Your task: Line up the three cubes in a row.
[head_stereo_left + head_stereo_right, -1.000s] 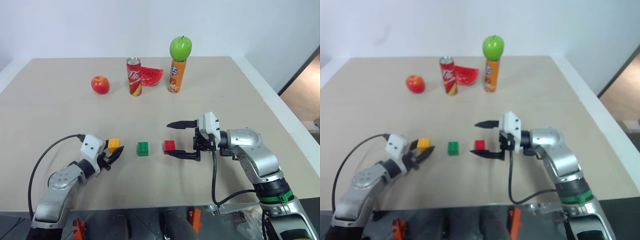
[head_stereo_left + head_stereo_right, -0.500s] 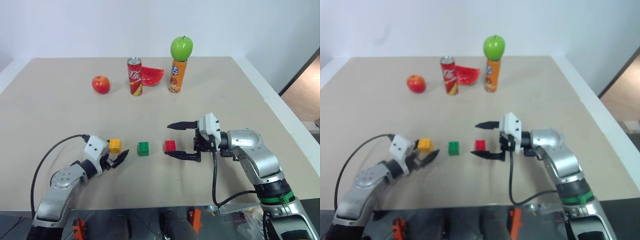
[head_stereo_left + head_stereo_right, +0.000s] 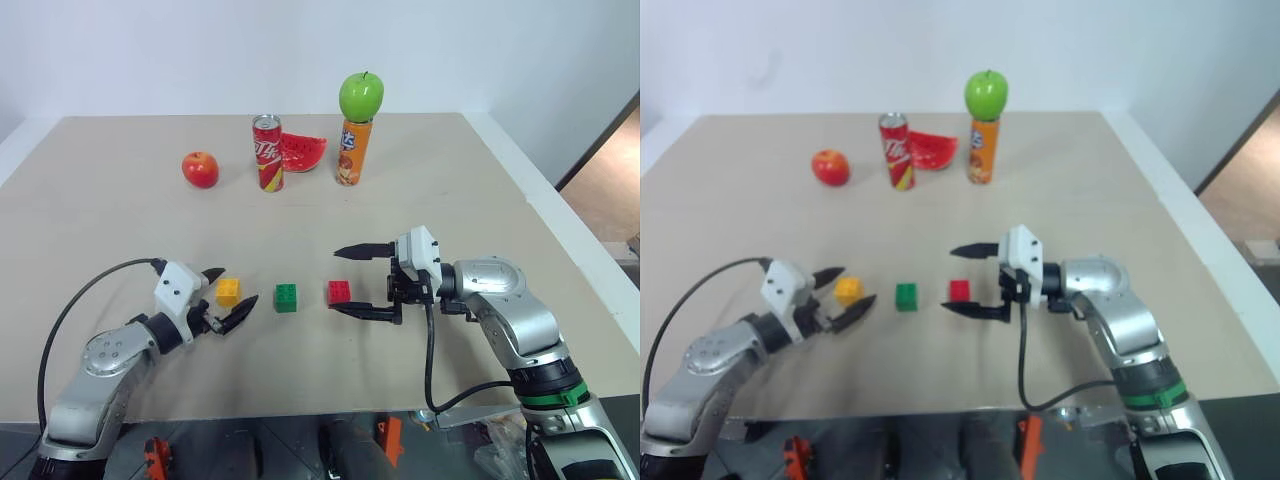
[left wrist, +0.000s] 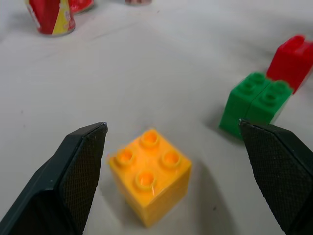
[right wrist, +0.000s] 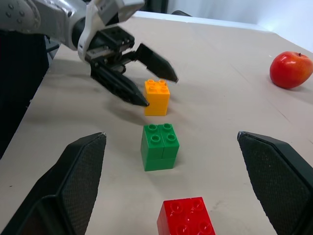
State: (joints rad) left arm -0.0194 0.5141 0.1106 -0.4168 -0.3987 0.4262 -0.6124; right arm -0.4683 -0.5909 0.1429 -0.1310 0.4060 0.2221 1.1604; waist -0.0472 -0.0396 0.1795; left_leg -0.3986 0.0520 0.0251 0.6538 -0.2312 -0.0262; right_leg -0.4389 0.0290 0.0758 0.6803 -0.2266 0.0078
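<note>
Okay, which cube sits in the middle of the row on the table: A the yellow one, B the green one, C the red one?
B: the green cube sits between the yellow cube and the red cube.

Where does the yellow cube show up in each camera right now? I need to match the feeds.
Left eye view: yellow cube, lower left, just ahead of the open left pincer.
Right eye view: same spot.
Left wrist view: low centre, between the fingers.
Right wrist view: upper middle.
Shared landmark: the green cube, next to it in the row in every view.
</note>
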